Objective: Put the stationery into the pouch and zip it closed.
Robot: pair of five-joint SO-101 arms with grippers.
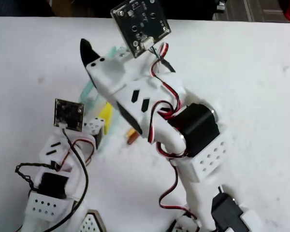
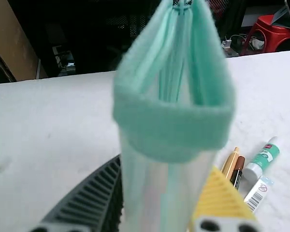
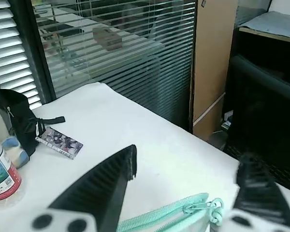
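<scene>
**Pouch held on edge, zip open.** The left gripper (image 2: 160, 205) is clamped on the lower part of the mint-trimmed translucent pouch (image 2: 171, 121), one grey and one yellow jaw on either face. It holds the pouch upright above the white tabletop (image 1: 241, 72). The right gripper (image 3: 188, 163) stands wide open, with its black jaws on either side of the zip pull (image 3: 203, 208) and not touching it.

The stationery lies on the tabletop beside the pouch and outside it: two pens (image 2: 233, 166), a white tube with a green label (image 2: 263, 157) and a small labelled stick (image 2: 258, 192). The filling step therefore appears not yet done.

The step in hand is judged to be leaving the pull of the opened zip to fetch the stationery. To do this well, the right gripper should centre each item between its jaws before closing. It should then lower the item through the open zip while the left gripper keeps the fabric taut. An item off that opening would likely twist the soft pouch instead of going in.
</scene>
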